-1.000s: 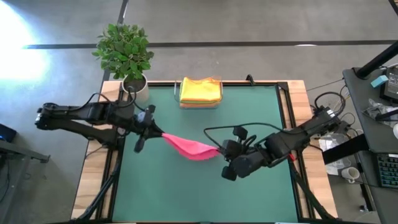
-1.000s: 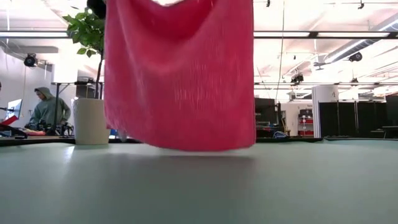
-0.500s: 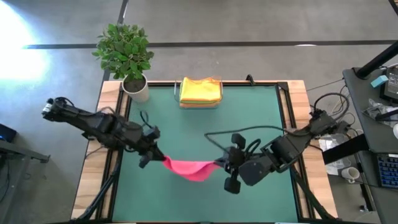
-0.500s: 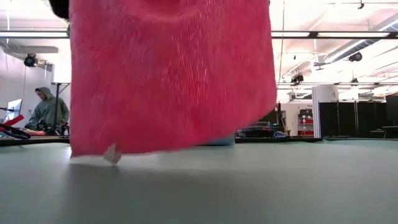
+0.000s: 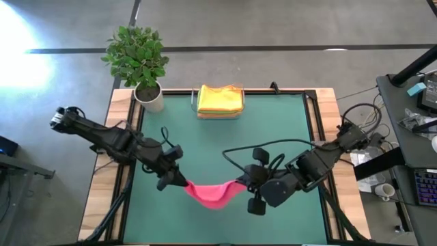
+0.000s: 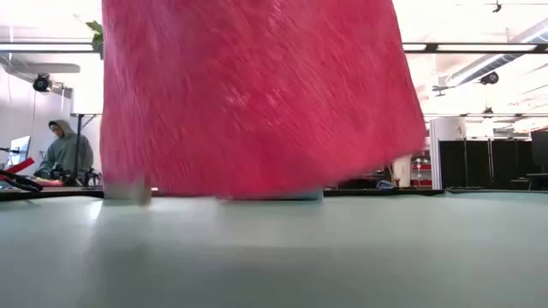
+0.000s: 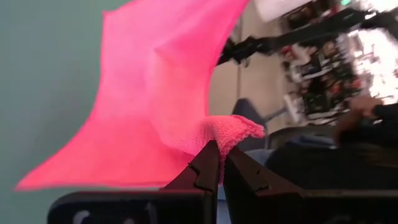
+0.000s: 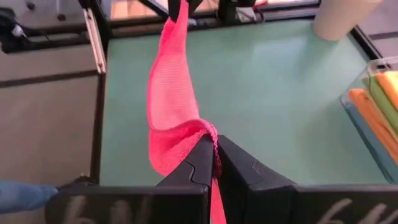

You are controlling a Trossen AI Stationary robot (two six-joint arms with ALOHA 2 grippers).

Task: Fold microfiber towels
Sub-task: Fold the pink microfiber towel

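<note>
A pink microfiber towel [image 5: 212,194] hangs between my two grippers over the near middle of the green table. My left gripper [image 5: 182,182] is shut on its left top corner, my right gripper [image 5: 241,184] on its right one. In the low view the towel [image 6: 257,94] fills the upper picture as a sheet, its lower edge [image 6: 257,195] clear of the table. Other folded towels, a yellow one [image 5: 220,98] on top, lie stacked in the clear tray [image 5: 220,115] at the far edge. My left gripper pinches a corner of the pink towel [image 7: 235,132] between its two fingers, coming from the table's left and slanting down. The cloth hangs below and runs slack toward the other gripper. My right gripper pinches the opposite top corner [image 8: 200,132], bunched into folds, between its two fingers, slanting down from the table's right. The towel hangs below the fingers and sags toward the left gripper, clear of the table.
A potted plant [image 5: 140,58] stands at the far left corner. The tray's stack [image 8: 373,99] shows orange, green and blue layers. A dark rail [image 5: 315,130] runs along the right side. A seated person [image 6: 64,154] shows beyond the table.
My left gripper has swung toward the table's near edge and rightward, rolling as it went; my right gripper has risen a little. The pink towel came with them toward the near edge. Its top edge now sags deeper between the two held corners.
</note>
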